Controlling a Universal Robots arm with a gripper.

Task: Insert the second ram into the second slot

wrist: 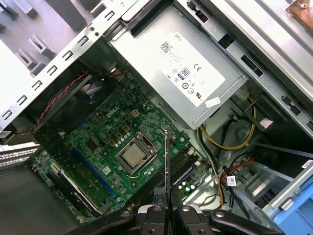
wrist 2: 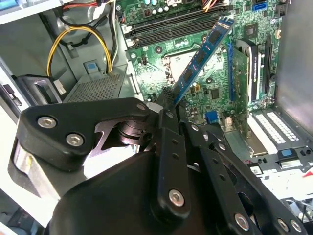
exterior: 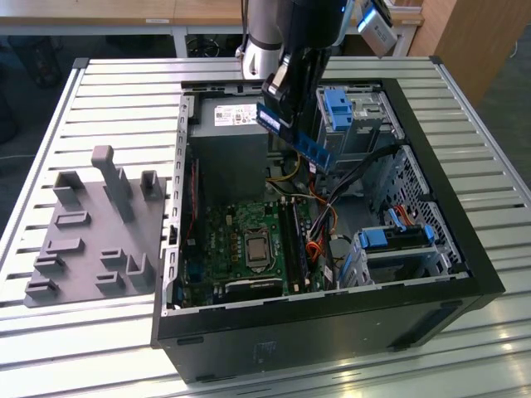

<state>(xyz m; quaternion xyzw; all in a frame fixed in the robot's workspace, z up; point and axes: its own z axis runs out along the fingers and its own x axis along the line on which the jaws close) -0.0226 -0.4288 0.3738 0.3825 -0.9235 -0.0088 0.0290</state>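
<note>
My gripper hangs over the open computer case, shut on the second ram, a thin blue stick with dark chips. The stick tilts down toward the exterior view's right, well above the motherboard. In the second wrist view the ram sticks out from the gripper over the board, its far end near the dark memory slots. In the first wrist view I see the ram edge-on, rising from the gripper beside the processor socket. The memory slots lie right of the socket.
A grey power supply fills the case's far end. Blue drive-bay clips and a lower drive cage sit on the exterior view's right, with loose cables between. A grey fixture plate lies outside the case at the left.
</note>
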